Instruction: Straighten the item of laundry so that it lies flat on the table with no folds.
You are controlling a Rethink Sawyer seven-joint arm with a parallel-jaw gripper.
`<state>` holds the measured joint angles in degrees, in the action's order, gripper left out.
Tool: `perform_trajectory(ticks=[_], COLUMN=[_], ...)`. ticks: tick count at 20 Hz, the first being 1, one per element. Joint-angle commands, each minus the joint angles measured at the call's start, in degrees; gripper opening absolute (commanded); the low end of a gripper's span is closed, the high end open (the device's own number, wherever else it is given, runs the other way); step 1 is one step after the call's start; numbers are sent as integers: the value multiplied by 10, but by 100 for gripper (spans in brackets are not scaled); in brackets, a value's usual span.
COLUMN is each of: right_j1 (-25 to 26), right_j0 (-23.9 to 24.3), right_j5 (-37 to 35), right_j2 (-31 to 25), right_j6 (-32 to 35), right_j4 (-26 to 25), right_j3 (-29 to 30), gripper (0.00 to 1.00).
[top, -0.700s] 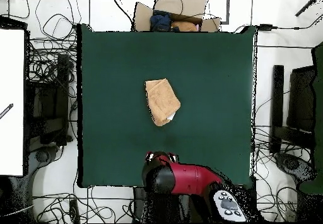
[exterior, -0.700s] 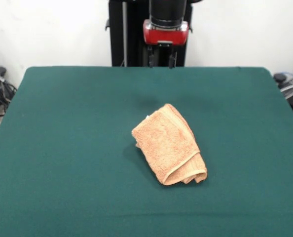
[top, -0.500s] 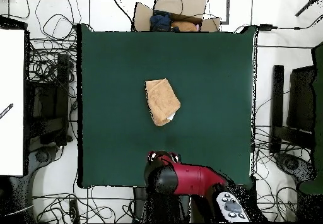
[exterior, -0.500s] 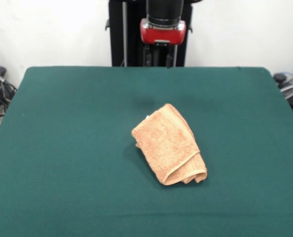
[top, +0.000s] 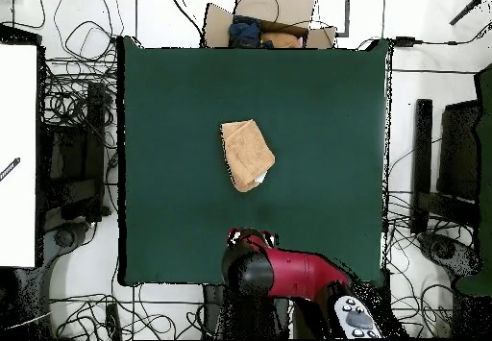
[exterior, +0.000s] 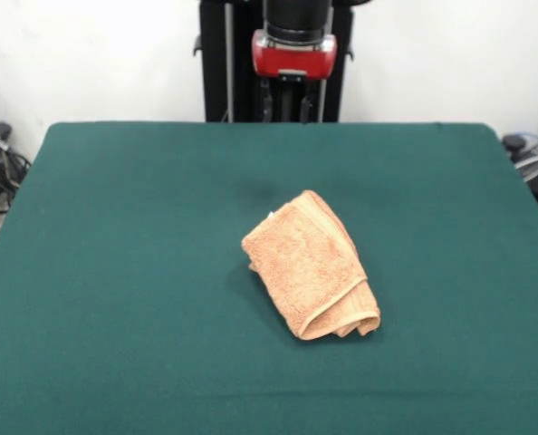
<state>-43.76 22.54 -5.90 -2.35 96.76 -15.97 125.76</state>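
Although the arm is in place, nothing here suggests the straightening has begun.

Towel: the peach-orange terry towel (exterior: 312, 265) lies bunched near the middle of the surface, folded over on itself into a thick oblong; seen from above (top: 247, 154) it sits just toward 12 o'clock of centre, its long axis running from about 11 to 5 o'clock.

Folds: in the front view a doubled edge with a woven border band curls open at the end nearest the camera, toward 5 o'clock; several layers are stacked there. A speck of white at the far left corner may be the tag, but it is too small to be sure.

Surface: the dark green surface (exterior: 115, 272) is far larger than the towel.

Jaws: the gripper (exterior: 293, 101) hangs at the far edge of the surface, at 12 o'clock in the front view, well apart from the towel and holding nothing; its two dark fingers show a gap between them, so I judge the jaws spread.

Arm from above: the red and black arm (top: 288, 272) sits at 6 o'clock, over the edge of the surface.

Done: nothing visible, by my reading; the towel is as folded as a towel gets.

Left: reaching the towel, taking hold of an edge or corner, and drawing the layers out until it lies flat.
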Motion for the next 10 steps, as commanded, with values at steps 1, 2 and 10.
perform_trajectory(ticks=[1, 2, 10], right_j1=[-2, 0, 10], right_j0=[1, 1, -5], right_j5=[-44, -46, -73], right_j2=[-18, -18, -18], right_j6=[43, 42, 36], right_j4=[-22, -22, -9], right_j3=[20, 17, -18], gripper=[100, 100, 100])
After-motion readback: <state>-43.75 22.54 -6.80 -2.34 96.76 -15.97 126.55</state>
